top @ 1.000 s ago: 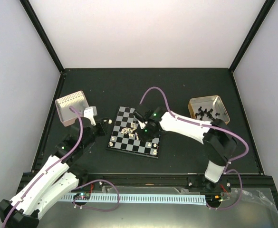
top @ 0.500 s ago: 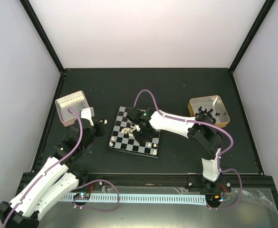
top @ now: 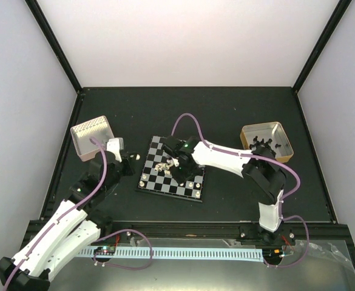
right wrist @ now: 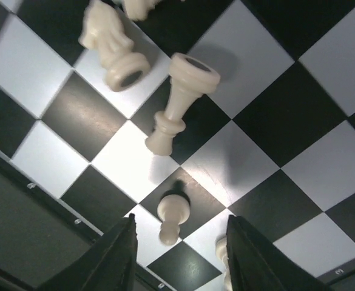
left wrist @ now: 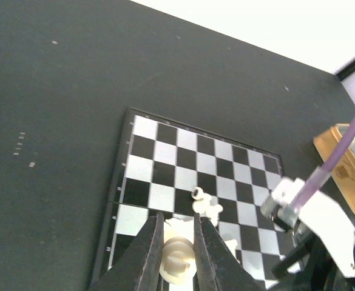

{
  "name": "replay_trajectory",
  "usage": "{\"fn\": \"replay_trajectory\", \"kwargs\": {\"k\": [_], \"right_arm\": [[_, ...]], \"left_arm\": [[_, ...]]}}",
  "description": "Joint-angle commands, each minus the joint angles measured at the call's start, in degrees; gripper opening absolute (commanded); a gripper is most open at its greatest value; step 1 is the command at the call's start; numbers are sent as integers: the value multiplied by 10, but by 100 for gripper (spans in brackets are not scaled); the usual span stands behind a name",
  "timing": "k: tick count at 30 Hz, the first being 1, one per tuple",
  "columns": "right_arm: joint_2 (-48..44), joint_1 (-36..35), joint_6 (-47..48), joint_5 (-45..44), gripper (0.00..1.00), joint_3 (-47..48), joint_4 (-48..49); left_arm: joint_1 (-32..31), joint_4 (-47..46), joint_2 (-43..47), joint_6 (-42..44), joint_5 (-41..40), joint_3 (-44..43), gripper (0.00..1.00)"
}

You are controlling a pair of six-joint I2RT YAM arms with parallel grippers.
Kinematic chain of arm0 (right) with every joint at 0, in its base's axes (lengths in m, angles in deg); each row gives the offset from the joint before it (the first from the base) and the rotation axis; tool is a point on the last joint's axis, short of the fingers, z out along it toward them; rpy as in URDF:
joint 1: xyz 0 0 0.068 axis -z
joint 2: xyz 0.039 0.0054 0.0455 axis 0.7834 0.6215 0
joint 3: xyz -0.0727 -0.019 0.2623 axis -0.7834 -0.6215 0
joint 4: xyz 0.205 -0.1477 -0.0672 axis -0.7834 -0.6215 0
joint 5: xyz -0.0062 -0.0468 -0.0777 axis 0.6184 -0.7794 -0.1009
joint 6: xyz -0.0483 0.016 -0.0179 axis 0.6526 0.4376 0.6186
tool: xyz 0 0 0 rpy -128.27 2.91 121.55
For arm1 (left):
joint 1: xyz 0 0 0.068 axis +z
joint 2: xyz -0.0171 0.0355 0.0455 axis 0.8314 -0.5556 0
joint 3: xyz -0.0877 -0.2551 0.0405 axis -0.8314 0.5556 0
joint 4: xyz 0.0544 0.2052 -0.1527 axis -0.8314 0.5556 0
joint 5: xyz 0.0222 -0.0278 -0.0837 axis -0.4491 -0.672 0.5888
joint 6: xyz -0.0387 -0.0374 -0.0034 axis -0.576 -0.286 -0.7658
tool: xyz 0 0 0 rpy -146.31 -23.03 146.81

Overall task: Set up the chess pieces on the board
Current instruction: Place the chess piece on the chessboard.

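Your right fingers (right wrist: 119,260) stand released above a pawn (right wrist: 170,219) upright near the board (right wrist: 268,109) edge, so that placement looks done. Your left fingers (left wrist: 147,257) clench a cream piece (left wrist: 177,262), perhaps another pawn, at the board's side; seat it upright next.

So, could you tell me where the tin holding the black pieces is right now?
In the top view, the tin sits right of the board, apart from it, level with its far edge, near the table's right edge.
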Motion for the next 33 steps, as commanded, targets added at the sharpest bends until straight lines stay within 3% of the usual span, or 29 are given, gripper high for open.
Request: {"fn": "replay_trajectory", "kwargs": {"k": [1,5,7,14,17,26,33], "right_arm": [[-79,2,-33,-12,43,-2,32],[-149,18,-71,-28,43,-54,87],[-186,29,-88,-33,43,-92,122],[-310,55,-123,-52,44,-226,204],[-355,63,-130,-59,44,-261,218],[-392,76,-132,-78,45,-297,237],[-393,77,-141,-82,45,-310,254]], "left_arm": [[3,-19,-13,30,98,-29,4],[-13,-15,-71,30,190,-34,4],[-47,-15,-103,23,191,-34,2],[-240,-32,-206,-5,26,-39,2],[-285,-38,-262,-15,-43,-42,2],[-320,-82,-367,-10,-123,-42,5],[-320,-112,-417,13,-117,-39,11]]}}
